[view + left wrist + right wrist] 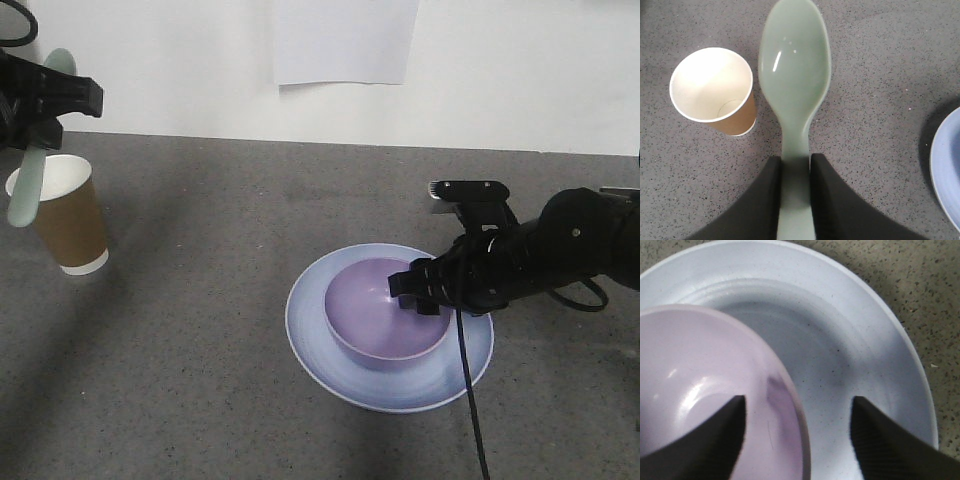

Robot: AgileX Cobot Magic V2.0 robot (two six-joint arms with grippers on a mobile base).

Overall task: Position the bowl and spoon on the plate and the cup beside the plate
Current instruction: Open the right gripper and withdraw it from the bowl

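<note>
Lavender bowl (385,320) sits in pale blue plate (320,350) on grey table (200,380). Right hand (799,399) spread, fingers (700,450) straddling bowl rim, one inside, one over plate. Left hand (796,160) pinches mint spoon (795,65) by handle, raised near standing brown paper cup (710,85), well left of plate.

Probable robotics laboratory bench. A bare grey speckled tabletop (200,400) lies under the plate (305,330). Behind the plate is a plain white wall (520,70) bearing a white paper sheet (345,40). A black robot arm (570,245) reaches in beside the plate.
</note>
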